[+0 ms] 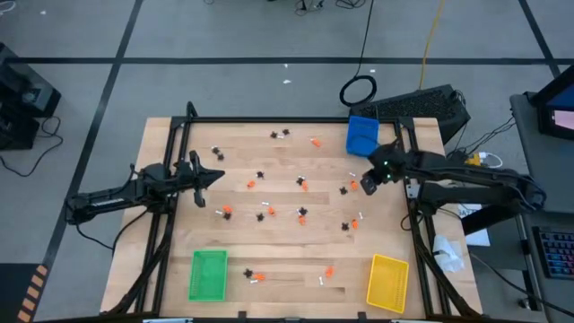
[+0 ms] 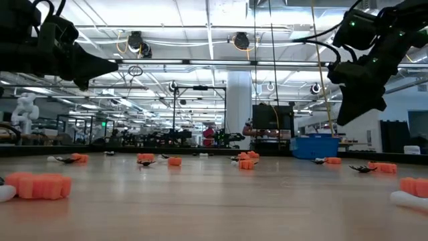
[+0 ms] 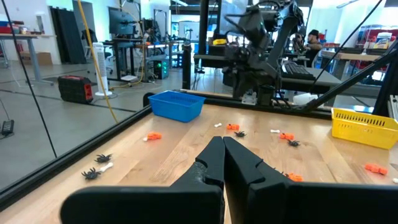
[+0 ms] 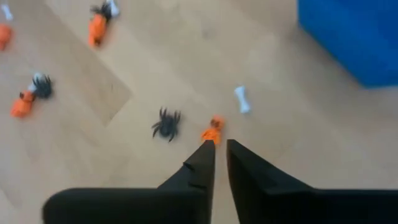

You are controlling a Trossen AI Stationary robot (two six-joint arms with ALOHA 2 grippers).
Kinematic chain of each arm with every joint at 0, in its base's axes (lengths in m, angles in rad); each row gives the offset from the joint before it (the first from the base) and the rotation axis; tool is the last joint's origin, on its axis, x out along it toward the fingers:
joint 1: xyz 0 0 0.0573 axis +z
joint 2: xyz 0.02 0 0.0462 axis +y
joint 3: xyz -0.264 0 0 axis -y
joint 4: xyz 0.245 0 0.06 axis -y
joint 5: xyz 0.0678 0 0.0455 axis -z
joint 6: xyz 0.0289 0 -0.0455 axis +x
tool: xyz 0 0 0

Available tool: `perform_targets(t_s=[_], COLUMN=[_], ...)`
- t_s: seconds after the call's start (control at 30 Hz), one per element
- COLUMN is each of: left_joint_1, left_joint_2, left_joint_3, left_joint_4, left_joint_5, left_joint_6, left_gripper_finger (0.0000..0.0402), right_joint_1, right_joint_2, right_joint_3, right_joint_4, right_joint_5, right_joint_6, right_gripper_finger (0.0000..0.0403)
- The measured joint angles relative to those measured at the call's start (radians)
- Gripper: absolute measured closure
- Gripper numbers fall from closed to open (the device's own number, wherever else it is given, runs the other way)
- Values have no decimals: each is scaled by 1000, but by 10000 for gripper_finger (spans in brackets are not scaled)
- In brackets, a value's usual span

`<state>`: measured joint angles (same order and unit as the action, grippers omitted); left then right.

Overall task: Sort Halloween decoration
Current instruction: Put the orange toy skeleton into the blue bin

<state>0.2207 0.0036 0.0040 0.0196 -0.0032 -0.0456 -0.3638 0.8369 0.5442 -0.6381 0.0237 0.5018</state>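
Right now the right gripper (image 4: 221, 144) hangs above the table (image 1: 287, 278) near the blue tray (image 1: 360, 135), its fingers parted by only a narrow slit with nothing between them. Just past its tips lies an orange lump (image 4: 213, 130), with a black spider (image 4: 166, 124) beside it and a white bone (image 4: 242, 99) a little farther toward the tray (all three loose on the wood). The left gripper (image 3: 223, 144) waits over the table's left side, fingers pressed together and empty. Most of the Halloween trinkets (image 1: 303, 184) are still scattered across the middle of the tabletop, orange, black and white mixed together. A few more sit along the near edge between the green tray (image 1: 208, 274) and the yellow tray (image 1: 388, 283).
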Motion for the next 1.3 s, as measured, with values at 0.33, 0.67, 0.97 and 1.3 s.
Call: perform_targets(t_s=[0.33, 0.67, 0.97, 1.3], left_joint_1=[0, 0, 0, 0], left_joint_2=[0, 0, 0, 0], left_joint_3=[0, 0, 0, 0], left_joint_4=[0, 0, 0, 0], left_joint_5=[0, 0, 0, 0], left_joint_6=[0, 0, 0, 0], left_gripper_finger=[402, 402, 402, 402], right_joint_1=[119, 166, 163, 161], right_joint_2=[164, 350, 464, 529], right_joint_3=[0, 0, 0, 4], right_joint_4=[87, 150, 247, 273], right_joint_5=[57, 134, 172, 223], right_joint_6=[116, 196, 192, 186], right_gripper_finger=[279, 237, 236, 291])
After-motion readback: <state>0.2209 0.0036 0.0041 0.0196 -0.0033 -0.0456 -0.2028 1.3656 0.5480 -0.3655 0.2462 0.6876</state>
